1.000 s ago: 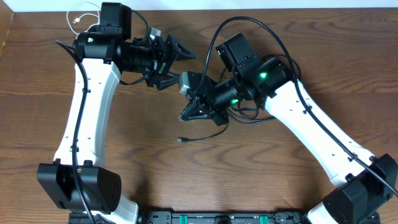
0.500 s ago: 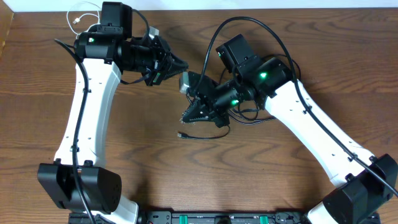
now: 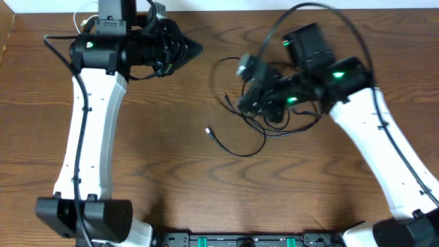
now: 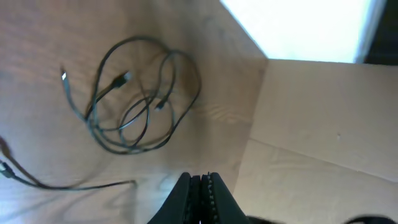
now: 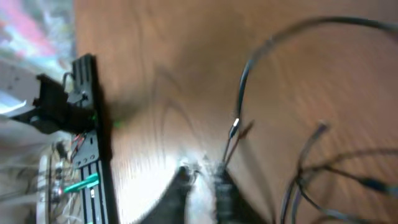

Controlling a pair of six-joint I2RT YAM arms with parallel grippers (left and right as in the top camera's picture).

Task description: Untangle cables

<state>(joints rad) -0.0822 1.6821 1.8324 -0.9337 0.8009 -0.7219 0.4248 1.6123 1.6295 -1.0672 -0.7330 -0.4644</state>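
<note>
The black cables [image 3: 241, 147] lie in a loose tangle at mid-table, one plug end [image 3: 208, 130] pointing left. My right gripper [image 3: 243, 104] sits at the tangle's upper edge. The blurred right wrist view shows its jaws [image 5: 202, 173] a little apart, with a black cable [image 5: 239, 102] running up from the tip of one finger [image 5: 222, 182]. My left gripper [image 3: 193, 49] hovers shut at the upper left, away from the tangle [image 4: 134, 102]. Its jaws [image 4: 200, 182] are pressed together with nothing between them. A bit of white cable [image 3: 83, 21] peeks out behind the left arm.
The thick black cord of the right arm [image 3: 302, 14] arches over the table's back edge. A beige panel [image 4: 323, 137] fills the right of the left wrist view. The base rail with electronics [image 5: 87, 124] runs along the table's front edge.
My left gripper has shut and drawn back to the upper left. The right arm has swung right and back, leaving the black tangle about where it was. Its jaws have parted slightly.
</note>
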